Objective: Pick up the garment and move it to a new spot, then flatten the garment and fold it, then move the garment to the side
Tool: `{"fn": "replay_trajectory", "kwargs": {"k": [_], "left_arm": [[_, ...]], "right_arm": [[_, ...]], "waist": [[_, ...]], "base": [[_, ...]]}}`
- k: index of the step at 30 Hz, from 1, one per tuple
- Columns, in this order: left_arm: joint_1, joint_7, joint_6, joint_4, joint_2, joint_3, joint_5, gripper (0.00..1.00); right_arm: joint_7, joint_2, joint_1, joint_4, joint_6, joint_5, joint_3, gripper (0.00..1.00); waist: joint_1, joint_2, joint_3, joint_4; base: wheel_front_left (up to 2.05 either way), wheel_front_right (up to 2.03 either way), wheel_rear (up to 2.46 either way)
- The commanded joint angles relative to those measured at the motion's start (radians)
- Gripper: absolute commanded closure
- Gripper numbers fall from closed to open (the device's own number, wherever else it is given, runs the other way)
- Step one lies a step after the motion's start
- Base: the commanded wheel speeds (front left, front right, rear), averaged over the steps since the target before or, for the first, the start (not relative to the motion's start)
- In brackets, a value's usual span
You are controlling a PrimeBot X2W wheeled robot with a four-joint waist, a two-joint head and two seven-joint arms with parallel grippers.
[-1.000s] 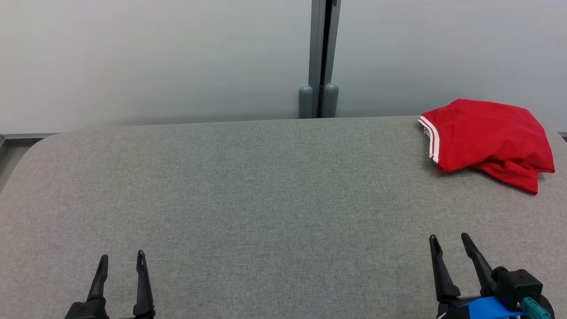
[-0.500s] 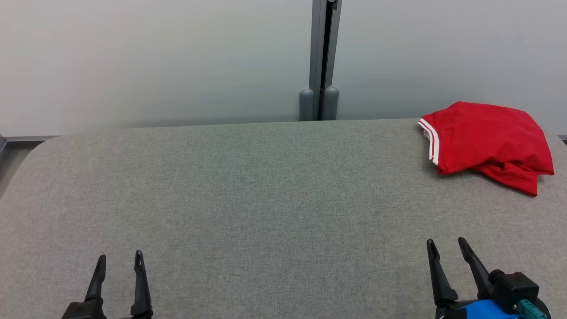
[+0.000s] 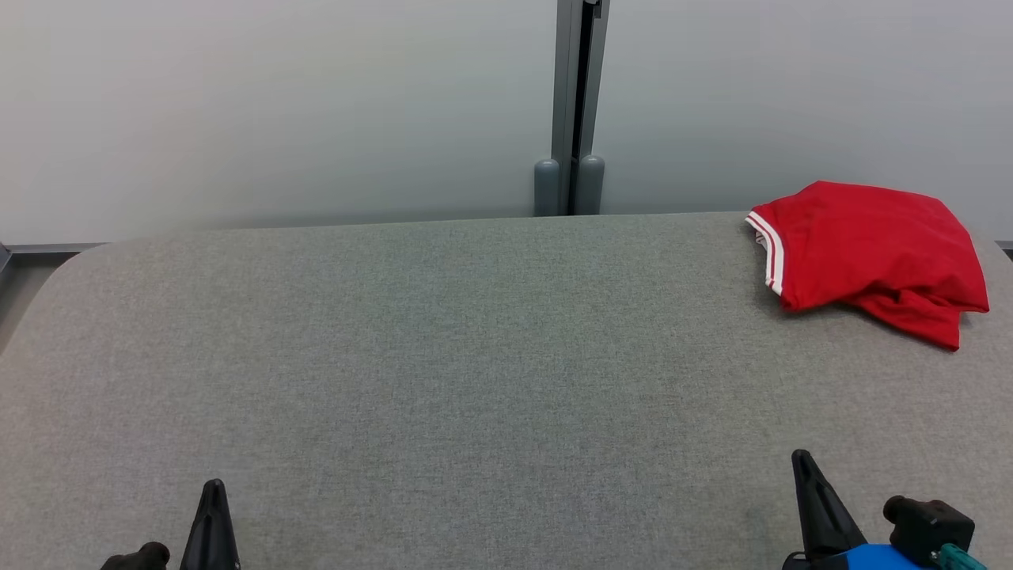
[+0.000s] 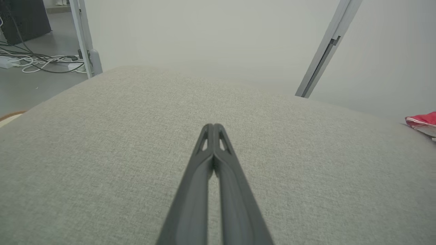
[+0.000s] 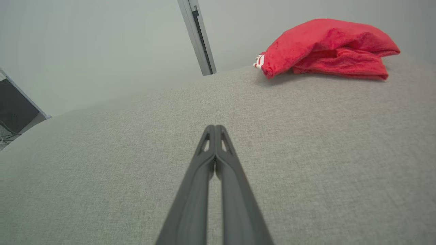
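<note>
Over grey table (image 3: 475, 356), left gripper (image 4: 213, 126) closed and empty, right gripper (image 5: 215, 127) likewise, red garment (image 3: 866, 249) well apart

Grey fabric table (image 3: 475, 356), pale wall panels (image 3: 277, 103), grey post (image 3: 576, 79)

Head view: table (image 3: 443, 340) fills the lower two thirds of the frame, with the wall (image 3: 277, 103) behind it across the top. Post (image 3: 571, 103) stands against the wall at upper centre, just behind the table's far edge. Garment (image 3: 866, 253) lies on the table at upper right, by the far edge. Left gripper (image 3: 212, 484) is at bottom left and right gripper (image 3: 802, 457) at bottom right. Both are over the table's near part, well apart from the garment.
Left wrist view: garment at right edge; cables (image 4: 41, 63) on floor (image 4: 27, 92), upper left, beyond the table.
Right wrist view: garment upper right, post to its left.
</note>
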Motion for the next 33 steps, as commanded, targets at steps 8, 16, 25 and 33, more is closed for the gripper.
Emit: {"fn": "replay_trajectory", "kwargs": {"k": [8, 16, 25, 33], "left_arm": [[-0.049, 0.034, -0.006, -0.025, 0.008, -0.005, -0.182, 1.00], [-0.068, 0.065, -0.010, -0.031, 0.009, -0.007, -0.324, 1.00], [-0.090, 0.099, -0.015, -0.034, 0.010, -0.006, -0.468, 1.00], [-0.109, 0.131, -0.019, -0.037, 0.010, -0.005, -0.599, 1.00]], "right_arm": [[0.040, -0.004, -0.033, -0.028, 0.000, 0.171, -0.015, 1.00], [0.074, -0.004, -0.046, -0.035, 0.000, 0.305, -0.024, 1.00], [0.109, -0.005, -0.060, -0.043, 0.000, 0.442, -0.034, 1.00], [0.141, -0.005, -0.071, -0.049, 0.000, 0.566, -0.043, 1.00]], "waist": [[0.0000, 0.0000, 0.001, 0.000], [0.0000, 0.0000, 0.002, 0.000], [0.0000, 0.0000, 0.002, 0.000], [0.0000, 0.0000, 0.003, 0.000]], "base": [[0.00, 0.00, 0.00], [0.00, 0.00, 0.00], [0.00, 0.00, 0.00], [0.00, 0.00, 0.00]]}}
